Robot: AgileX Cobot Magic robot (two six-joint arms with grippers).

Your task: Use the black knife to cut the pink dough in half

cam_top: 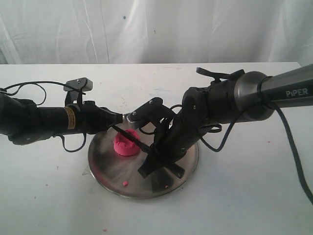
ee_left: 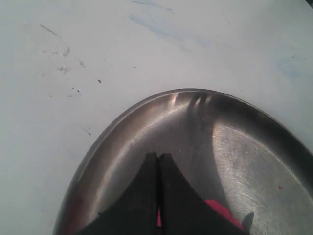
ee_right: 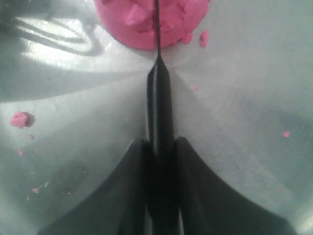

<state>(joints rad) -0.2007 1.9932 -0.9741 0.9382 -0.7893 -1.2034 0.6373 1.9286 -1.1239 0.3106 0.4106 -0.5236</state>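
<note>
The pink dough (cam_top: 125, 146) is one rough-topped lump on the steel plate (cam_top: 107, 166). My right gripper (cam_top: 150, 155) is shut on the handle of the black knife (cam_top: 130, 135). In the right wrist view the gripper (ee_right: 160, 144) holds the knife (ee_right: 159, 98) edge-down, and its thin blade runs across the middle of the dough (ee_right: 142, 22). My left gripper (cam_top: 119, 119) hovers shut just behind the dough, near the blade's tip. In the left wrist view its fingertips (ee_left: 159, 155) are pressed together with nothing between them, and a bit of dough (ee_left: 221, 208) shows beneath.
A tiny pink crumb (cam_top: 125, 183) lies near the plate's front rim, seen also as a crumb (ee_right: 19, 119) in the right wrist view, with smaller specks around. The plate (ee_left: 146, 122) stands on a white table (cam_top: 244, 196). A white curtain hangs behind.
</note>
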